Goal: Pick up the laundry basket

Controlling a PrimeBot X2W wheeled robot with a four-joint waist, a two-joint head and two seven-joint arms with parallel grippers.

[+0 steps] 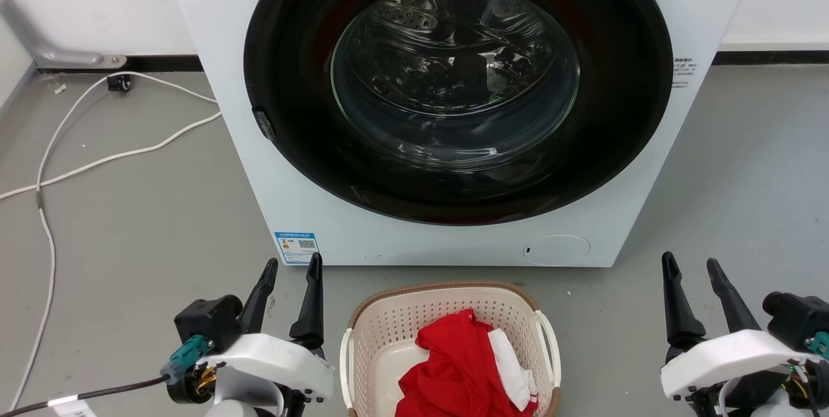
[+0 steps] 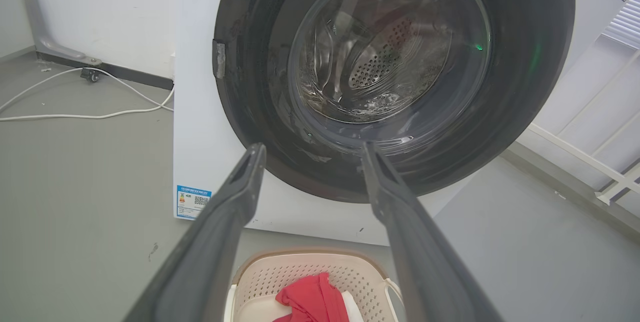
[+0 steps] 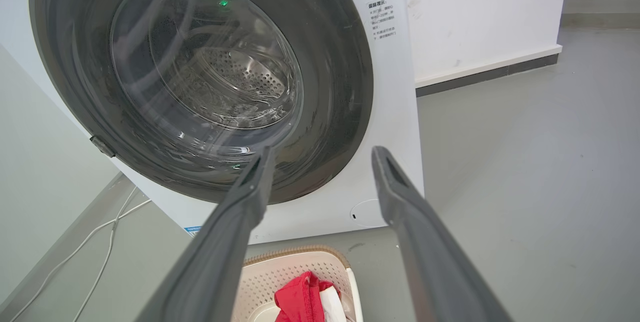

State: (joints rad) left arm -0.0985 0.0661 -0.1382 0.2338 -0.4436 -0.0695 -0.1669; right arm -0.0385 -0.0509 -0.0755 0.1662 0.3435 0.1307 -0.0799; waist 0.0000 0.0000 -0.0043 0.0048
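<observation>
Nearest, bottom of head view: L jaws at lower L, released. The two dark fingers (image 1: 311,300) are spread, tips fwd, nothing btwn them. White wrist housing (image 1: 272,355) sits behind, w/ a black cable (image 1: 84,396) trailing off L. R jaws at lower R, also released, fingers (image 1: 677,307) apart and bare. The two pairs are well apart from each other and touch nothing.

Btwn them, on the grey floor (image 1: 129,210): laundry basket (image 1: 395,326) — cream, perforated walls, brown braided rim, a white side handle (image 1: 549,346) on each side. It stands upright and neither jaws touch it; the L pair is the nearer. Inside is a crumpled red garment (image 1: 453,365) w/ a white piece (image 1: 511,365) against its R side. Bare cream bottom shows at L. In L wrist view the basket (image 2: 300,274) sits low, beyond and btwn the fingers (image 2: 225,222). In R wrist view it (image 3: 280,274) sits low, L of ctr.

Just beyond: washer (image 1: 214,28), a white front-loader on the floor. Its round door (image 1: 453,74) is a dark ring round glass, steel drum visible through it. Blue label (image 1: 296,247) at lower L corner of the front, round cover (image 1: 556,250) at lower R. A strip of floor separates the basket's far rim from the washer's base.

Farthest: white cable (image 1: 84,161) looping over the floor L of the washer, toward the wall (image 1: 97,2) — dark skirting along its foot.
</observation>
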